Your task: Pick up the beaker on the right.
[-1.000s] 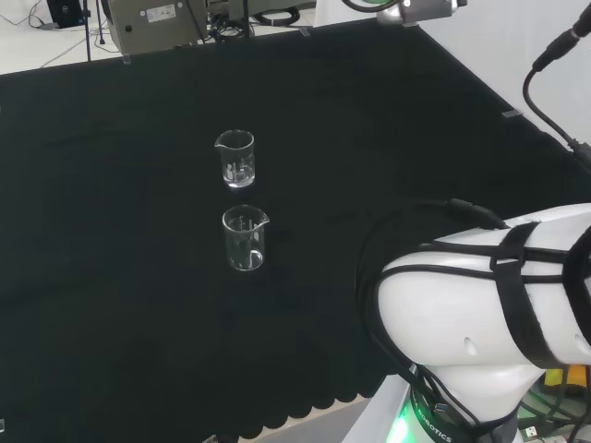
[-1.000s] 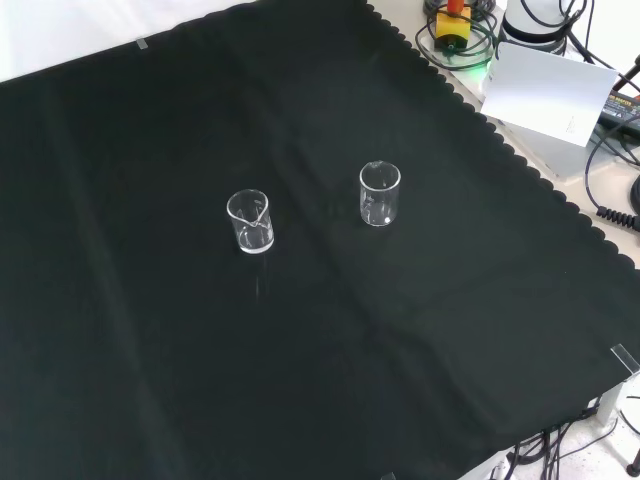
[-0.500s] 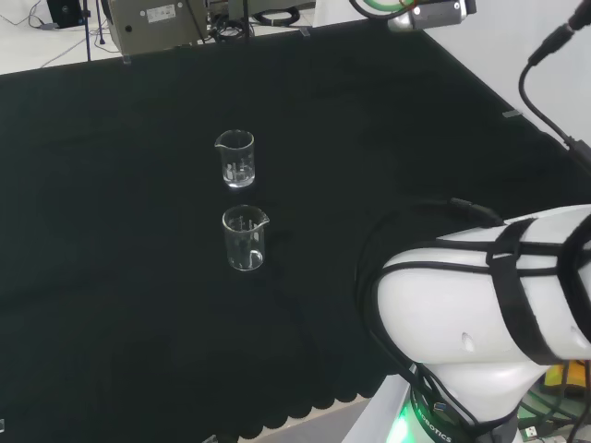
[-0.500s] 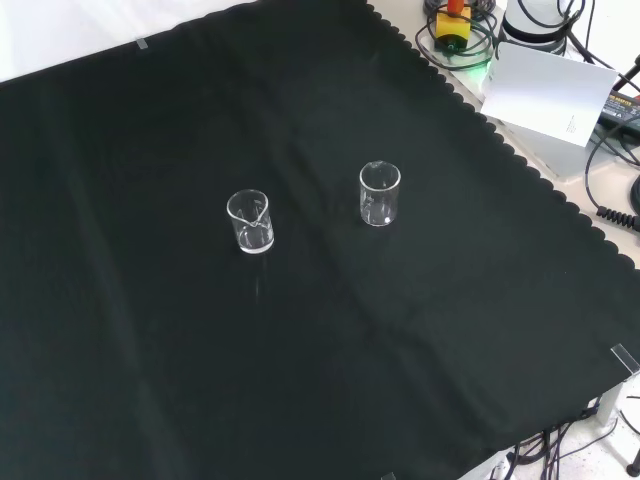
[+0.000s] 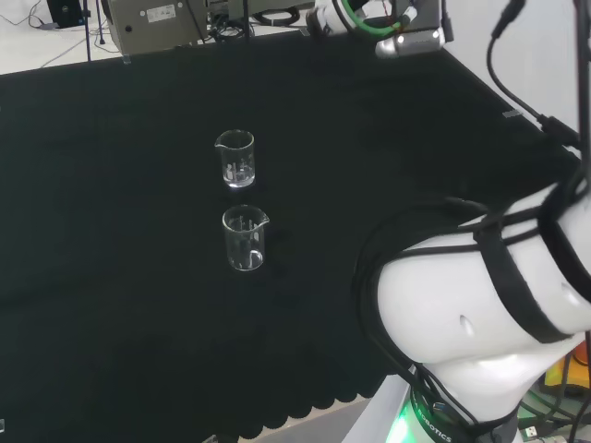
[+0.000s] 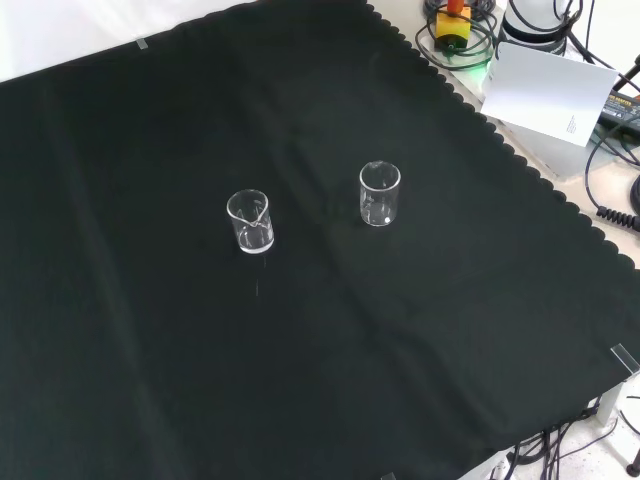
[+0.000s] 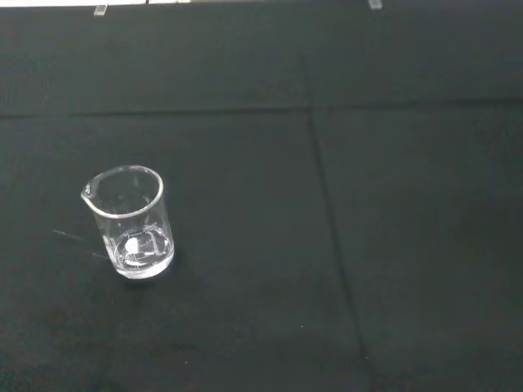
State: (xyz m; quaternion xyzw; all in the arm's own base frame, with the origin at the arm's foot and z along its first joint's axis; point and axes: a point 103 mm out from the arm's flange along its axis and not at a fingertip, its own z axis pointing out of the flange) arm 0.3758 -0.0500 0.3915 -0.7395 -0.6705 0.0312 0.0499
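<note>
Two clear beakers are standing upright on the black cloth [image 6: 150, 380] that is covering the table [image 6: 600, 215], both apparently empty. In the front view they are sitting side by side and well apart near the middle of the cloth: the right beaker [image 6: 380, 194], which is the task's object, is standing slightly higher in the view than the left beaker [image 6: 250, 222]. In the head view the same pair is lining up one behind the other: the right beaker [image 5: 245, 238] is standing nearer the camera, and the left beaker [image 5: 235, 159] is standing just beyond it, with a gap of bare cloth between them. Nothing is touching either vessel.

The wrist view is looking down on a single beaker [image 7: 131, 233] with its pouring lip showing at the rim and pale printed marks on its wall; which of the two it is cannot be told. Faint creases are crossing the cloth [image 7: 343, 245] around it.

The arm's large white link [image 5: 480, 314], wrapped in black straps and cables, is occupying the lower right of the head view, while the arm's far end [image 5: 392, 20], bearing a green ring, is reaching in at the top edge, well apart from both beakers. The robot hand is holding neither beaker; whether it is open or closed cannot be told.

In the front view a white card [image 6: 550, 90] and loose cables [image 6: 610, 170] are lying beyond the scalloped edge of the cloth at the upper right
</note>
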